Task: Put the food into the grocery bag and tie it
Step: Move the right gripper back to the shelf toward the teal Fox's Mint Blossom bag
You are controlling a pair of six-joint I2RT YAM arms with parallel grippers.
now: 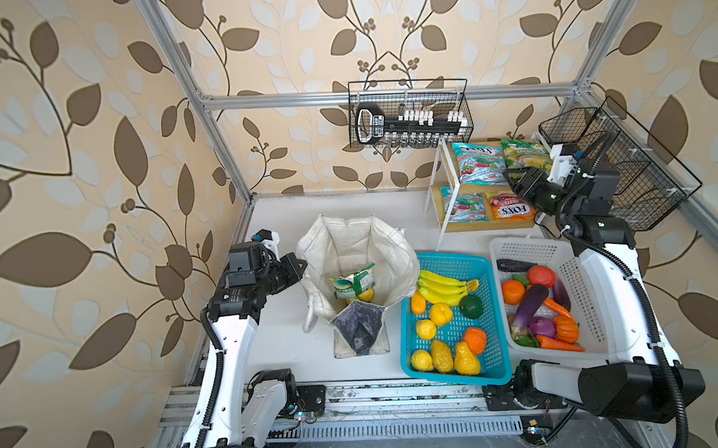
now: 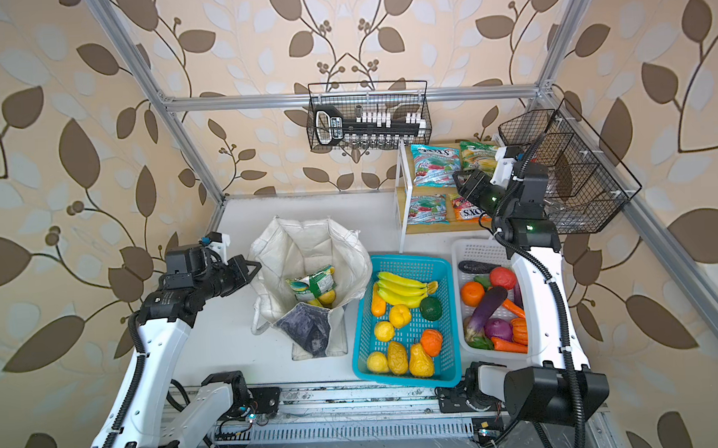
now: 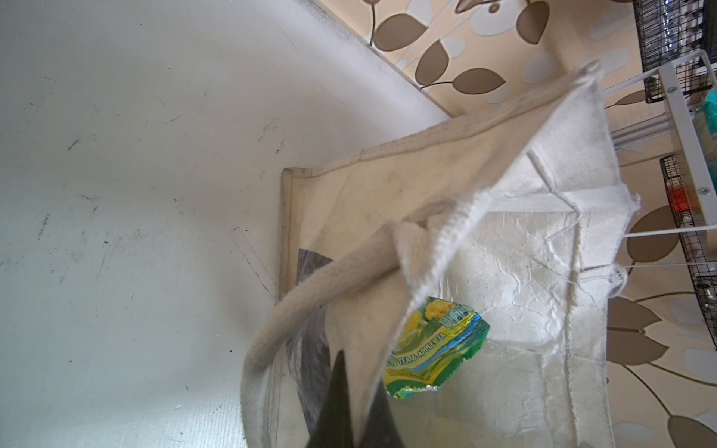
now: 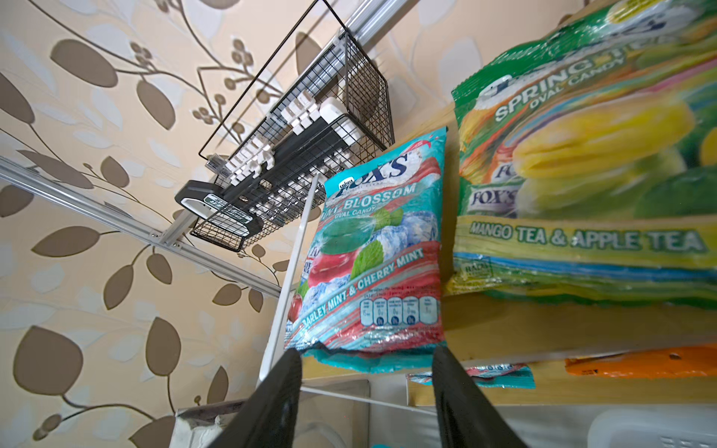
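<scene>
Imo right end effector [image 4: 362,355], open astride the blue-red packet [image 4: 372,252], shld close square b4 lifting; left end effector [image 3: 359,384] pinches the bag [image 3: 388,182] by its rim.

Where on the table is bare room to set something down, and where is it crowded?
Bare white tabletop lies between the left arm and the off-white cloth tote, and behind the tote to the wall. Crowded: teal plastic basket, white plastic basket and wooden shelf fill the right side.
</scene>
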